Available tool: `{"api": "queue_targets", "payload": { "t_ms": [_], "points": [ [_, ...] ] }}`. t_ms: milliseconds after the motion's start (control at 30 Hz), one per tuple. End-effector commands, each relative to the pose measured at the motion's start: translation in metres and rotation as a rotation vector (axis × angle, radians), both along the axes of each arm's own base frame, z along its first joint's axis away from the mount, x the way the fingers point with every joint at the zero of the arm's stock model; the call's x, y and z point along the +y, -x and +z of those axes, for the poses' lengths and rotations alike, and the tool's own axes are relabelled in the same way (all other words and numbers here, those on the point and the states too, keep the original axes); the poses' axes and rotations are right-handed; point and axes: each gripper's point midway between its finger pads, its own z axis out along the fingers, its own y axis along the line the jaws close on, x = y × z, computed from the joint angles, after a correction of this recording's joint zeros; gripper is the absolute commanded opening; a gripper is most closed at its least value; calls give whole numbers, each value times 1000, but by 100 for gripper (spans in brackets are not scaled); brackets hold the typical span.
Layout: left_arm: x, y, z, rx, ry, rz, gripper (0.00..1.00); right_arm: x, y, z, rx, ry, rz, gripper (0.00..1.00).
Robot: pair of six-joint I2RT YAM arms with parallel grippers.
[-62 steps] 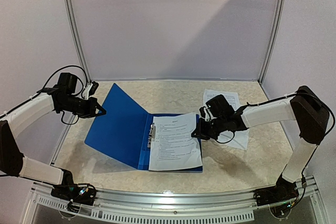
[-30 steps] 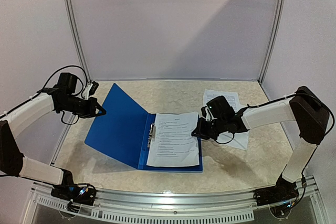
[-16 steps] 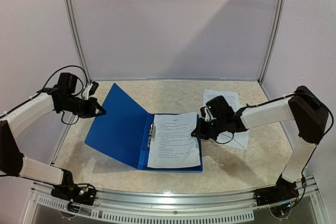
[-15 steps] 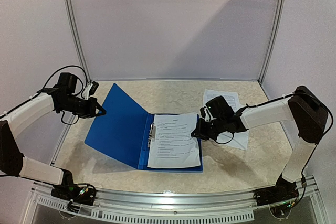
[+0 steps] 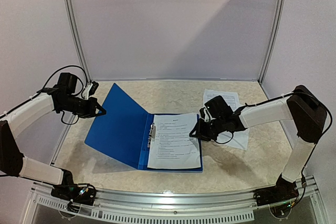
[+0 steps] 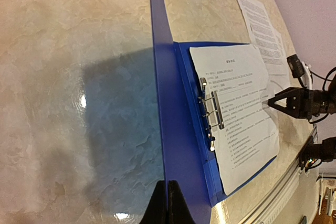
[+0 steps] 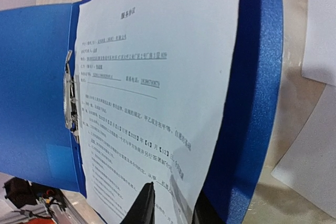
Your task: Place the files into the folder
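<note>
The blue folder [image 5: 118,129] lies open, its left cover raised at a slant. My left gripper [image 5: 100,111] is shut on that cover's edge, seen edge-on in the left wrist view [image 6: 166,205]. One printed sheet [image 5: 173,140] lies on the folder's right half beside the metal clip [image 5: 152,132]. My right gripper [image 5: 193,134] is at the sheet's right edge. In the right wrist view [image 7: 173,211] its jaws stand apart, one finger above the sheet [image 7: 157,51] and one below it. More sheets [image 5: 231,100] lie on the table to the right.
The tabletop is beige marble with white walls at the back and sides. Loose sheets [image 7: 315,150] lie just right of the folder's edge [image 7: 257,103]. A metal rail [image 5: 173,203] runs along the near edge.
The sheet lies very slightly further left than 2.1 s ago. The right gripper has edged slightly left. The left arm has not moved.
</note>
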Motion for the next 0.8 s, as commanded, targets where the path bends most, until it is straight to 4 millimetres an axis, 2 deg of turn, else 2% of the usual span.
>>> {"api": "queue_targets", "payload": {
  "t_ms": [0,233,333,367,500,600,667,700,767],
  "points": [
    [-2,5,1,-1,4,-13,0,-3,-3,0,-2,40,-4,28],
    [-2,5,0,1,4,-11,0,-20,-5,1,-4,151,-21,52],
    [-2,5,1,-1,6,-11,0,-29,-9,7,-32,231,-21,76],
    [-2,5,1,0,6,-11,0,-31,-11,12,-46,250,-17,81],
    [-2,5,0,1,5,-10,0,-31,-21,42,-126,302,20,86],
    [-1,5,-1,4,5,-9,0,-48,-33,70,-211,415,10,88],
    [-1,5,-1,5,3,-9,0,-68,-43,97,-293,524,2,92],
    [-1,5,-1,5,3,-9,0,-82,-49,107,-335,600,-10,98],
    [-1,5,-1,4,4,-8,0,-116,-60,125,-390,723,-77,99]
  ]
}}
